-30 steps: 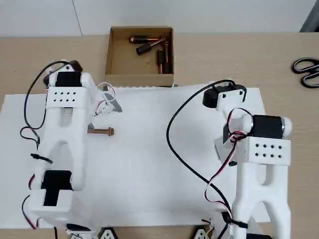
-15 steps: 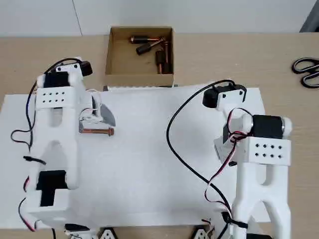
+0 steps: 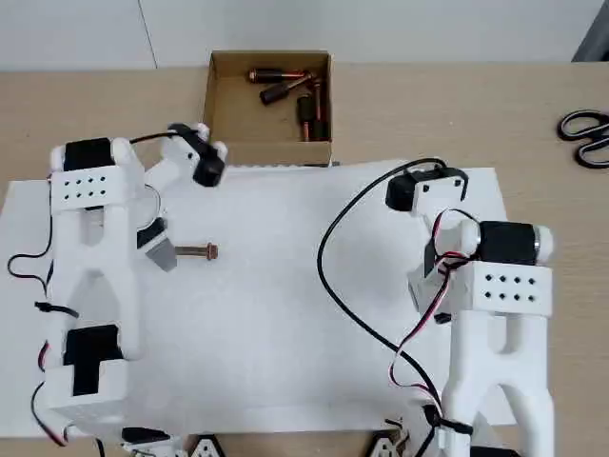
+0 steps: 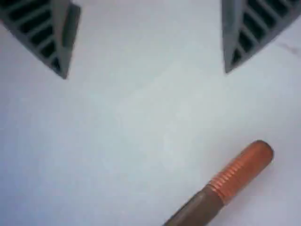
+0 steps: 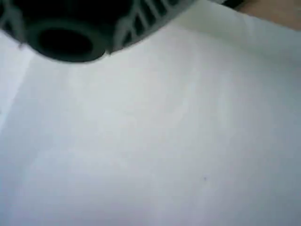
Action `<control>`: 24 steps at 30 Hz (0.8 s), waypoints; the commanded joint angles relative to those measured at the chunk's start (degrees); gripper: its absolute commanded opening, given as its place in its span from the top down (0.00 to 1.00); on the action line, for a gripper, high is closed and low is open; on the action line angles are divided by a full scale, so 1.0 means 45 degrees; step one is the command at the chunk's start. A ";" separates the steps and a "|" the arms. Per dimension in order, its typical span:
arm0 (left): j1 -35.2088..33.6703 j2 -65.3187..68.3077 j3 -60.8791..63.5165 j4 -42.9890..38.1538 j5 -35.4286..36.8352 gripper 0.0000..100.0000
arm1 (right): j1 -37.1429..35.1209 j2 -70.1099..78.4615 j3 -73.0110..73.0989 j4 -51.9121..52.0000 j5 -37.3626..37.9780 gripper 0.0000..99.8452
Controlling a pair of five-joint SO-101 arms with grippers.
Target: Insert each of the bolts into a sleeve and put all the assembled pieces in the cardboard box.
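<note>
Bolt [image 3: 195, 251] lies flat on the white sheet [image 3: 285, 333] that covers the middle of the counter [image 3: 428, 105]. It is on the left half of the sheet, in front of the cardboard box [image 3: 217, 95] and well apart from it. Its head points to the right and its threaded end points to the left.

The left gripper [image 3: 157, 249] sits just beside that threaded end, low over the sheet. In the left wrist view the left gripper [image 4: 146, 73] is spread wide apart and holds nothing. The copper end of the bolt [image 4: 221, 188] lies near it on the sheet, and it touches neither of the 2 grey fingers [image 4: 61, 42].

Farther right and at the back, the cardboard box stands on the bare counter, touching the back edge of the sheet. Some copper and dark pieces [image 3: 306, 112] lie inside it, in its right half.

On the right side of the sheet is the right arm [image 3: 500, 286]. The right gripper [image 3: 425, 283] is tucked under the arm, close above the sheet. I cannot tell if it is apart or together.

At the far right edge of the counter lies a pair of scissors [image 3: 585, 136], off the sheet and well apart from both arms
</note>
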 commanded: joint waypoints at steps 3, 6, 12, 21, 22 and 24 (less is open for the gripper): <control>0.0000 -0.0078 -0.0303 -0.0508 -0.2579 0.80 | 0.0088 -0.0381 0.0195 0.0186 -0.0059 1.00; 0.0274 -0.0059 -0.0244 -0.1055 -0.3126 0.80 | 0.0049 -0.0381 0.0156 0.0166 -0.0059 1.00; 0.1094 -0.0059 0.0283 -0.1700 -0.4200 0.80 | 0.0049 -0.0381 -0.0547 0.0166 -0.0059 1.00; 0.2325 0.0879 0.0342 -0.2364 -0.4376 0.80 | 0.0049 -0.0381 -0.0860 0.0147 -0.0059 1.00; 0.2364 0.1192 0.0342 -0.2540 -0.4376 0.80 | 0.0049 -0.0381 -0.0860 0.0147 -0.0059 1.00; 0.2383 0.1641 0.0303 -0.2813 -0.4376 0.80 | 0.0049 -0.0381 -0.0860 0.0147 -0.0059 1.00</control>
